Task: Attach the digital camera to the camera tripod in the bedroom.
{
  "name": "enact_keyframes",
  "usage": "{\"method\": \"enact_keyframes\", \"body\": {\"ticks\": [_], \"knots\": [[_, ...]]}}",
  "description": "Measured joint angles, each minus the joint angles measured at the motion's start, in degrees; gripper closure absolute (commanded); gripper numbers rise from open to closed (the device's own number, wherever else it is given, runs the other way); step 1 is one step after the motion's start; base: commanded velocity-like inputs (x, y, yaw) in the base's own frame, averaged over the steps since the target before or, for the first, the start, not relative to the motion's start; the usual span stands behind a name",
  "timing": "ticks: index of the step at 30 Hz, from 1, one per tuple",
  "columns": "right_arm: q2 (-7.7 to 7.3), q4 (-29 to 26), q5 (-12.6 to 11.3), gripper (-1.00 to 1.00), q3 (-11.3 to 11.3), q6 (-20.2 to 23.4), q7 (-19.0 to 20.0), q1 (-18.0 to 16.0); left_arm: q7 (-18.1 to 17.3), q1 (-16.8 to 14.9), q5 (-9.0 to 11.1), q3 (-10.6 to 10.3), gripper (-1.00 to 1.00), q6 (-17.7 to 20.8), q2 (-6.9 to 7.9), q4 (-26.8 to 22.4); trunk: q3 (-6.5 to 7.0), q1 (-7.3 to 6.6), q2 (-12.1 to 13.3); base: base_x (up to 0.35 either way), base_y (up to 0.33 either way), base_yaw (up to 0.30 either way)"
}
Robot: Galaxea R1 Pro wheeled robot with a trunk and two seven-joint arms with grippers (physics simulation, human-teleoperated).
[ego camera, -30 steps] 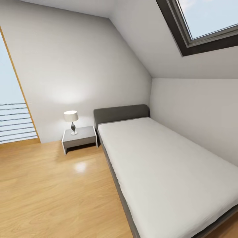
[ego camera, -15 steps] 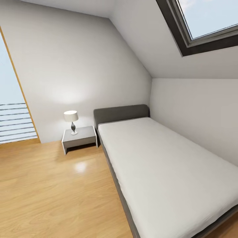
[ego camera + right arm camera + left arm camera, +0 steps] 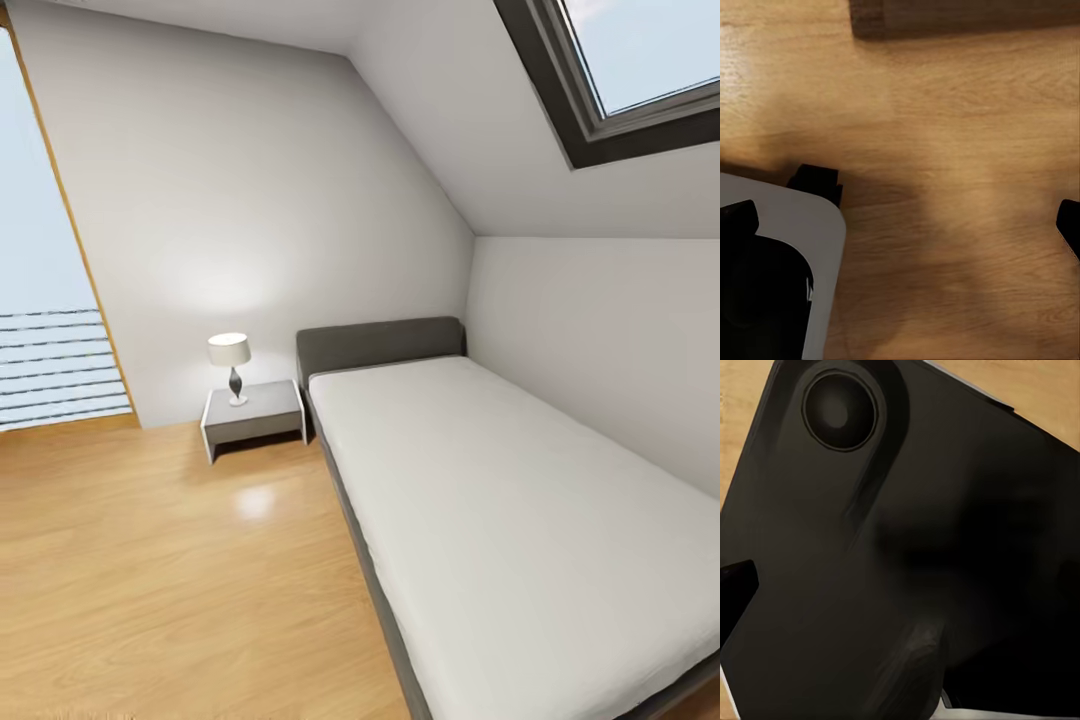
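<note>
One shift is noted: the head view has panned slightly, so bed (image 3: pixel 520 520), nightstand (image 3: pixel 255 415) and lamp (image 3: pixel 231 364) sit further right. Camera and tripod are unsighted; the search continues. Right fingers (image 3: pixel 739 221) are spread over bare floor (image 3: pixel 945 187); left fingers' state cannot be told.

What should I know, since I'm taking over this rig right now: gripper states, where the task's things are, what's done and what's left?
Right gripper: open, empty, over the light wood floor.
Left gripper: state unclear, with a large black shape right in front of its camera.
The head camera faces the pale-walled bedroom: grey bed with white mattress, grey nightstand, white-shaded table lamp.
Done: nothing I can confirm.
Left: find the digital camera and camera tripod, then attach them.
</note>
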Motion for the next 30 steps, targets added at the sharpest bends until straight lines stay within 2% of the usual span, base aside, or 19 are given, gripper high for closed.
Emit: {"method": "enact_keyframes", "body": {"ticks": [30], "knots": [[-0.02, 0.0, 0.0, -1.0, 0.0, -0.1, 0.0, 0.0, 0.0, 0.0, -0.1, -0.1, -1.0, 0.0, -0.04, 0.0, 0.0, 0.01, 0.0, -0.007, 0.0, 0.269]]}}
